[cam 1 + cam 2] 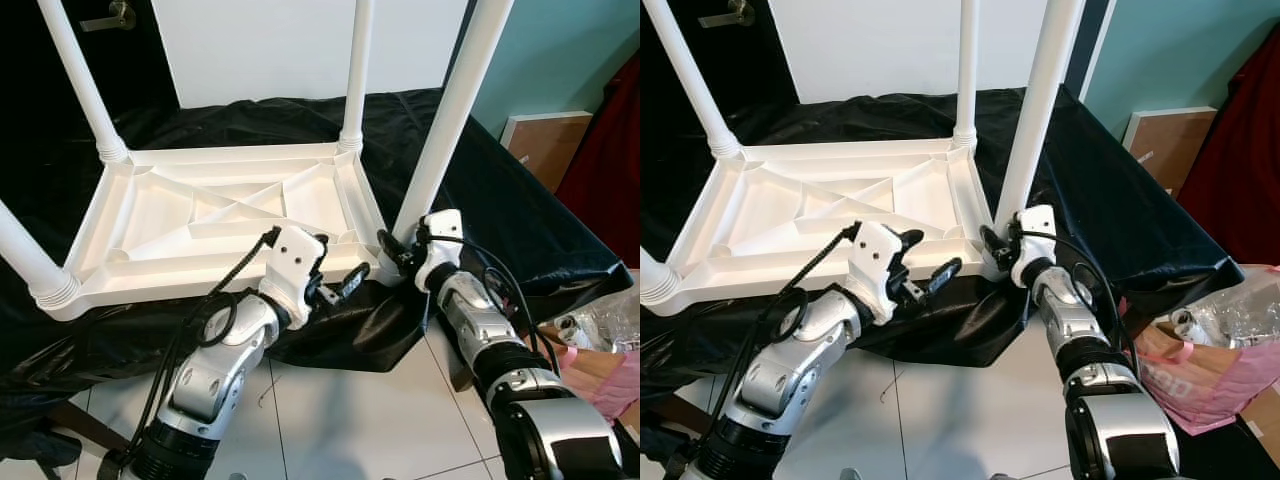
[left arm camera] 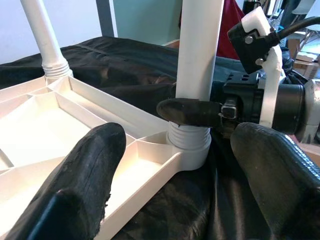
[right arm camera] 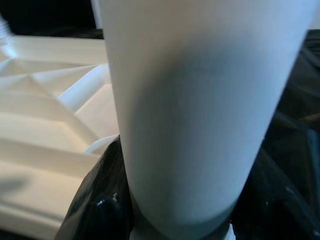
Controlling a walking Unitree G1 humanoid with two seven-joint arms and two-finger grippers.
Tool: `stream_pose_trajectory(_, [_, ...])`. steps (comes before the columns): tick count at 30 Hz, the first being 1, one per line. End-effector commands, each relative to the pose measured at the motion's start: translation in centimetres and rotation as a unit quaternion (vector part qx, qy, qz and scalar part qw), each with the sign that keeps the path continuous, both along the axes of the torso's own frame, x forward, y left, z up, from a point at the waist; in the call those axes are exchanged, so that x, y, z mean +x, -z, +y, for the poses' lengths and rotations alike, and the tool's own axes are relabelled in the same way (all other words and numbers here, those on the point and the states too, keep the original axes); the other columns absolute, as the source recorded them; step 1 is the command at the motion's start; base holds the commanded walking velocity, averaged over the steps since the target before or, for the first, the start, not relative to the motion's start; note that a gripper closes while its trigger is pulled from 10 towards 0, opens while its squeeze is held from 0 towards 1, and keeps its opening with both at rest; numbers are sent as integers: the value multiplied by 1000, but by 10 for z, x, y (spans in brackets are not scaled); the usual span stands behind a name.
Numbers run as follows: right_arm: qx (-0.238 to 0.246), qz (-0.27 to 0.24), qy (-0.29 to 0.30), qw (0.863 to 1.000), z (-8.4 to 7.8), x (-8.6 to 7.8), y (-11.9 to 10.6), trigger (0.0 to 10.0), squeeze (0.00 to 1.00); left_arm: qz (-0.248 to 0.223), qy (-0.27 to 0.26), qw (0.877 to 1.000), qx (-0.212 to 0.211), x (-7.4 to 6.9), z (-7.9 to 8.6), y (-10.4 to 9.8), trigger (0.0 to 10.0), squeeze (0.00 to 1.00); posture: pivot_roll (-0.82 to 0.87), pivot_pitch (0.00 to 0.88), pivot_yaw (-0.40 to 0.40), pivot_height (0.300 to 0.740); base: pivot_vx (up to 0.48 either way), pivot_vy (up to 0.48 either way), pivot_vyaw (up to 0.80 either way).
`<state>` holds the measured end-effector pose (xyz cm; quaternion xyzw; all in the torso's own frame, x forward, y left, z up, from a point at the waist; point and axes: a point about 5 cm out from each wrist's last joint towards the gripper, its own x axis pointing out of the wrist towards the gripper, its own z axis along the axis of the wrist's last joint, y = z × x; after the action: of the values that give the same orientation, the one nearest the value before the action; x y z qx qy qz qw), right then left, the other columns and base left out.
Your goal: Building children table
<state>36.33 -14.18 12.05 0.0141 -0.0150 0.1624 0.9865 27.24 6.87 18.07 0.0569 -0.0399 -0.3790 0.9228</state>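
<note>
A white plastic children's table (image 1: 200,220) lies upside down on a black cloth, with its legs pointing up. My right gripper (image 1: 392,252) is shut on the near-right leg (image 1: 450,110) just above its threaded socket at the table's corner. In the right wrist view the leg (image 3: 190,100) stands between the black fingers (image 3: 97,200). My left gripper (image 1: 345,283) is open beside the table's front edge, a little left of that corner. Its two fingers (image 2: 85,170) frame the leg (image 2: 199,50) from a short way off and hold nothing.
Other legs stand at the far left (image 1: 85,85), far right (image 1: 355,70) and near left (image 1: 30,265). The black cloth (image 1: 520,220) hangs over the front edge above white floor tiles (image 1: 350,420). A brown board (image 1: 548,140) leans at the right wall; a pink bag (image 1: 610,380) lies beside my right arm.
</note>
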Motion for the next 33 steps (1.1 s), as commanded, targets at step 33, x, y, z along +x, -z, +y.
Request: stream_pose_trajectory(33, [51, 16, 162, 985, 23, -19, 9, 10000, 0, 7, 18, 1000, 0, -2, -5, 2, 10000, 0, -9, 50, -44, 740, 0, 0, 0])
